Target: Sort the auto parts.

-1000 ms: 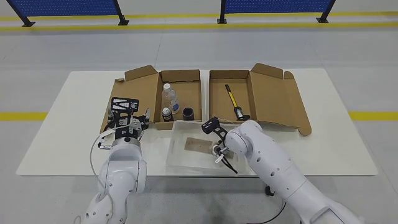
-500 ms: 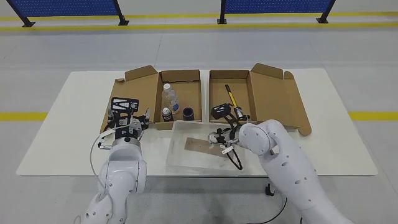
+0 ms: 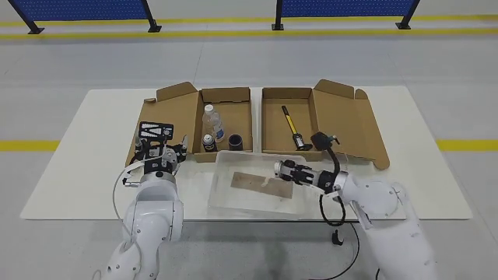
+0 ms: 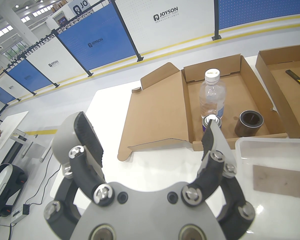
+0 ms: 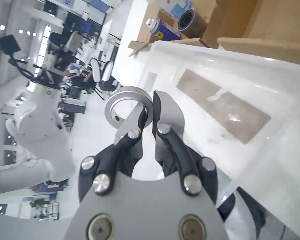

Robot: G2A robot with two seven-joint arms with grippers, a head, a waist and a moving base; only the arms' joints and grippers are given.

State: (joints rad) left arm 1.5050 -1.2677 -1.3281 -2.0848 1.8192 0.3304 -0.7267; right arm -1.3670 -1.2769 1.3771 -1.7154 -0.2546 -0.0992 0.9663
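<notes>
My right gripper [image 5: 148, 116] is shut on the rim of a silver metal ring [image 5: 127, 106], held in the air. In the top view this gripper [image 3: 288, 170] hangs over the right end of the clear plastic tray [image 3: 222, 183], which holds a flat brown sheet [image 3: 262, 184]. My left gripper [image 4: 145, 123] stands open with nothing in it, above the table just left of the tray [image 4: 265, 143]. The left cardboard box [image 3: 198, 120] holds a plastic bottle [image 3: 212, 122], a spray can [image 3: 208, 141] and a black cylinder [image 3: 235, 141].
The right cardboard box [image 3: 280, 124] holds a black and yellow tool [image 3: 292, 127], and its lid flap lies open to the right. Both boxes stand right behind the tray. Bare white table lies at the far left and far right.
My right arm has swung out to the right. Its gripper has come up over the right half of the tray, with the ring in it. The left arm has kept still.
</notes>
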